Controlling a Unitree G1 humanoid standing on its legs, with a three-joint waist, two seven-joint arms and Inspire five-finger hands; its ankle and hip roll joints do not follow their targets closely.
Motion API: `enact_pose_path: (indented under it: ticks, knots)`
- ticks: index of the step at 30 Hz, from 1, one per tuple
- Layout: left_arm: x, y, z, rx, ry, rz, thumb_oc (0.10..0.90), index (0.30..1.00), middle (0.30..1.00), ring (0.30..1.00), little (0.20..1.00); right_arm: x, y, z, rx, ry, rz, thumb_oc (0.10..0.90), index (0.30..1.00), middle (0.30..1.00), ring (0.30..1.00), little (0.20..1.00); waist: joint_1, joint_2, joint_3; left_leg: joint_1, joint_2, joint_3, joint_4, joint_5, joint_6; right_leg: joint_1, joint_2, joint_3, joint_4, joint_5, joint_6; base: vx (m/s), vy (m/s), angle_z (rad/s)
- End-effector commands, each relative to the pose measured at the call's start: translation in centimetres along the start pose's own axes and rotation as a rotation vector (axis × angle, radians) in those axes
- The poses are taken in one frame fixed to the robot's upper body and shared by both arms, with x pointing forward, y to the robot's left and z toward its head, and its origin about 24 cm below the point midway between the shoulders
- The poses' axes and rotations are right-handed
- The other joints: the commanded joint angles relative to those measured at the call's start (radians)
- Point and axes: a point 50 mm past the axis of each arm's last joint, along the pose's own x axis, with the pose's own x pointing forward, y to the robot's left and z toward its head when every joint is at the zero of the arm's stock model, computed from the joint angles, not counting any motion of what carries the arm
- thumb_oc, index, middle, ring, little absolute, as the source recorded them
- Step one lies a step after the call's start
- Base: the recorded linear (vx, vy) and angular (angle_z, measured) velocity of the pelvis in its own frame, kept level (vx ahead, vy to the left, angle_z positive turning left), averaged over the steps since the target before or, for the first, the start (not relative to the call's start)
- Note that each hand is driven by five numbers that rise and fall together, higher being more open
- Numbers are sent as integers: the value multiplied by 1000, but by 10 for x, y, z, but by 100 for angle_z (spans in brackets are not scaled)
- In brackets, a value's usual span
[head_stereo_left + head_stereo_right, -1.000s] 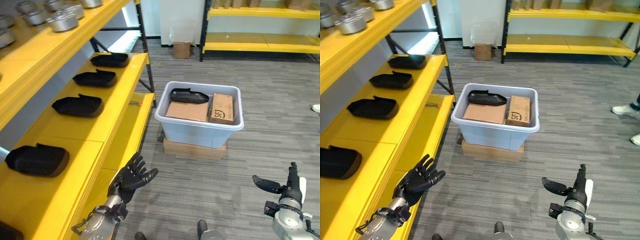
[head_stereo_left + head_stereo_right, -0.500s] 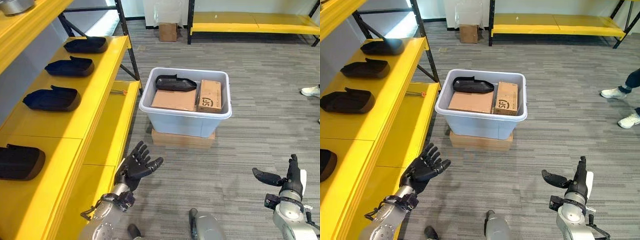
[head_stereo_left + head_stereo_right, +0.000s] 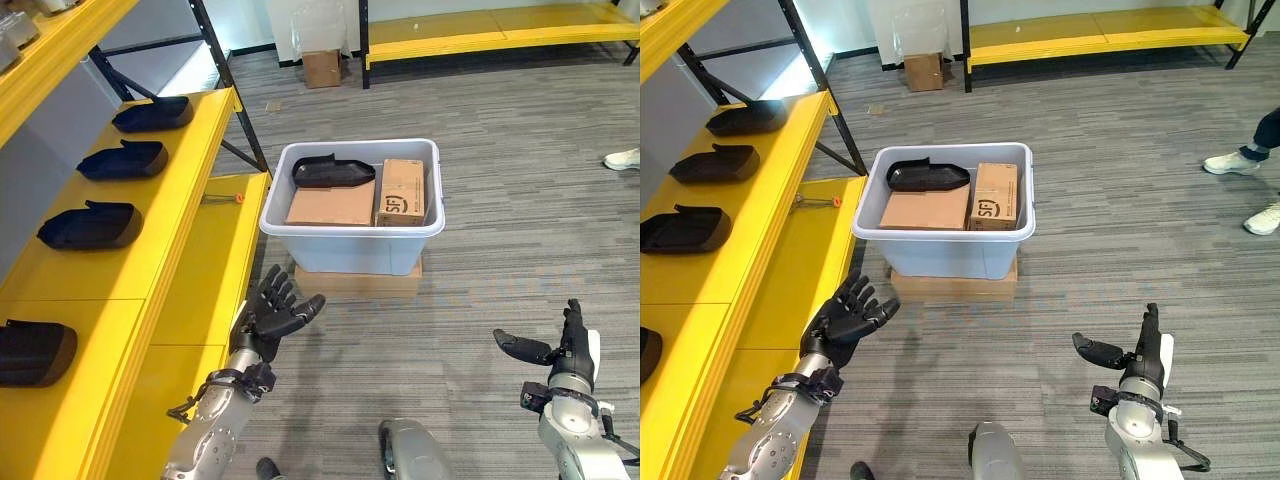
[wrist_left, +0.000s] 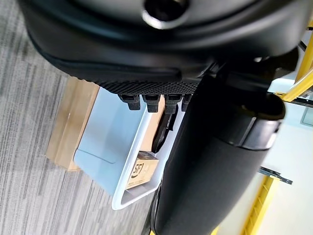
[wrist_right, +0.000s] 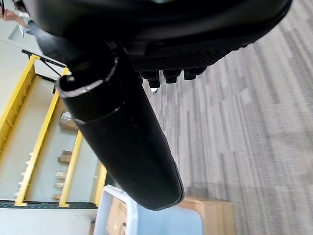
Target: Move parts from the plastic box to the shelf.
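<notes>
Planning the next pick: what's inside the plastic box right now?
Inside the plastic box: one black part lying on a flat cardboard box, and an upright carton beside it. Anything beneath them is hidden.

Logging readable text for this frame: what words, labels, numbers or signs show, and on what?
Small carton in the plastic box: one dark printed mark, reading "SF".
Flat carton beside it: no print seen.
Black part in the box, and the parts on the shelf: no markings seen.
Far carton on the floor: nothing legible.
</notes>
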Motion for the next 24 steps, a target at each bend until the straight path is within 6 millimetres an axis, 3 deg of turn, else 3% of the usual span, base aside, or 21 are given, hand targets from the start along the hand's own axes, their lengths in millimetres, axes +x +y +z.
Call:
enact_pose_path:
  ticks: [1, 2, 4, 7, 10, 16, 24]
  knots:
    - [1, -4, 43, 1, -222, -69, 900, 1000, 1000, 1000, 1000, 8, 4, 44, 48, -245, 8, 900, 1000, 1000, 1000, 1000, -2, -29, -69, -43, -97, -2, 57, -237, 29, 195, -18, -15, -292, 86, 84, -10, -147, -33]
    - [-1, -4, 44, 10, -212, -88, 900, 1000, 1000, 1000, 1000, 3, 1, 39, 64, -227, 2, 900, 1000, 1000, 1000, 1000, -1, -22, -78, -24, -203, 60, 63, -336, 68, 215, -23, -17, -362, 136, 113, -23, -153, -24]
    - [-3, -2, 45, 39, -196, -118, 900, 1000, 1000, 1000, 1000, -4, 5, 34, 87, -204, 0, 900, 1000, 1000, 1000, 1000, 3, -11, -92, -5, -287, 127, 1, -382, 104, 222, -13, -43, -414, 183, 144, -19, -170, 22]
    - [-7, 1, 42, 51, -184, -115, 900, 1000, 1000, 1000, 1000, -5, 13, 33, 97, -195, 8, 900, 1000, 1000, 1000, 1000, 16, -16, -101, 1, -285, 129, -50, -362, 105, 231, 5, -39, -443, 185, 144, 23, -66, 56]
    - [-9, 0, 40, 57, -194, -116, 900, 1000, 1000, 1000, 1000, -7, 18, 33, 115, -195, 35, 900, 1000, 1000, 1000, 1000, 39, -22, -120, 6, -292, 83, -116, -336, 112, 240, 21, -22, -473, 193, 146, 32, -15, -14]
    - [-15, 14, 44, 87, -192, -110, 900, 1000, 1000, 1000, 1000, -8, 27, 33, 117, -193, 67, 900, 1000, 1000, 1000, 1000, 63, -35, -149, 50, -296, 98, -132, -368, 128, 258, 18, -56, -483, 194, 157, 87, 26, 3]
    - [-15, 17, 47, 100, -194, -85, 900, 1000, 1000, 1000, 1000, -6, 30, 37, 93, -207, 97, 900, 1000, 1000, 1000, 1000, 67, -38, -152, 76, -302, 123, -132, -380, 139, 259, 11, -79, -456, 185, 164, 61, 57, 3]
